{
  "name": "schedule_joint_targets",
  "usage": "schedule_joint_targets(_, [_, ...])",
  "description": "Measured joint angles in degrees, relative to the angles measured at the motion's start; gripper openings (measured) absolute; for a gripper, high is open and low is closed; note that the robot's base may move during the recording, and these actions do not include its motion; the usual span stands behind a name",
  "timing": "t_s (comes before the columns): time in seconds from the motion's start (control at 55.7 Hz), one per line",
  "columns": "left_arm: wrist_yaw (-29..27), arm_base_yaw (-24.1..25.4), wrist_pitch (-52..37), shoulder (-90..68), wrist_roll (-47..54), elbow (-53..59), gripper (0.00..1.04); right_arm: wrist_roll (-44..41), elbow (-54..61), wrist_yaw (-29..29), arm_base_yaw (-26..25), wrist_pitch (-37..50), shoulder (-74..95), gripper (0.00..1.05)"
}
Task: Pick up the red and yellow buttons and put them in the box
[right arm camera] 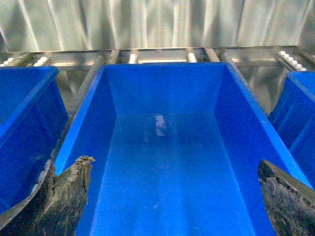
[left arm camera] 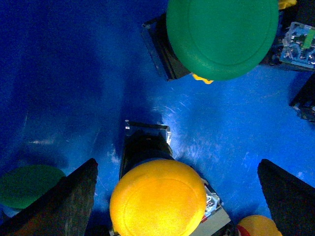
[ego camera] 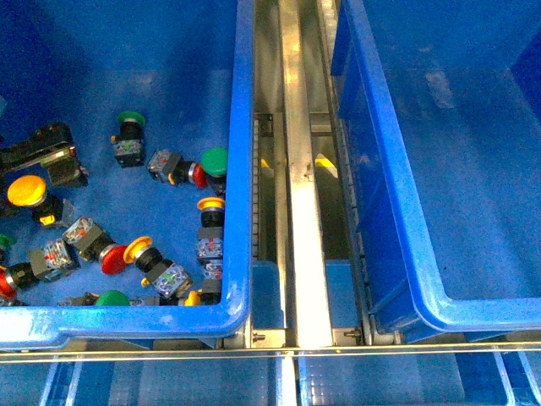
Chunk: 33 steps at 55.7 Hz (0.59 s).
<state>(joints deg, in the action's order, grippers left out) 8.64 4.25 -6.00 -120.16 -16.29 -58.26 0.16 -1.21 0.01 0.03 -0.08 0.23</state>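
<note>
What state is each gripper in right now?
Left gripper: open, fingers either side of a yellow button, not gripping it.
Right gripper: open, empty, looking into the box.

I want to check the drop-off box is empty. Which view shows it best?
Right wrist view: the box fills the frame, most of its bare floor visible. The front view crops it at the right edge. The left wrist view does not show it.

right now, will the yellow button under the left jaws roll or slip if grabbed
The yellow button has a smooth round cap, so it may slip when gripped there. Its blocky black body probably stops it rolling far.
</note>
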Motion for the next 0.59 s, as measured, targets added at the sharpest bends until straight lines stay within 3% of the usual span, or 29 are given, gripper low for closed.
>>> schedule_joint_targets(0.395, [0.9,0.1,0.0,0.0,0.0,0.0,0.38,0.0,0.0,0.0,0.0,0.0,0.0,0.99])
schedule_joint_targets(0.592, [1.2,0.3,0.0,-0.2,0.2,0.0,0.34,0.0,0.0,0.0,0.0,0.0,0.0,0.99])
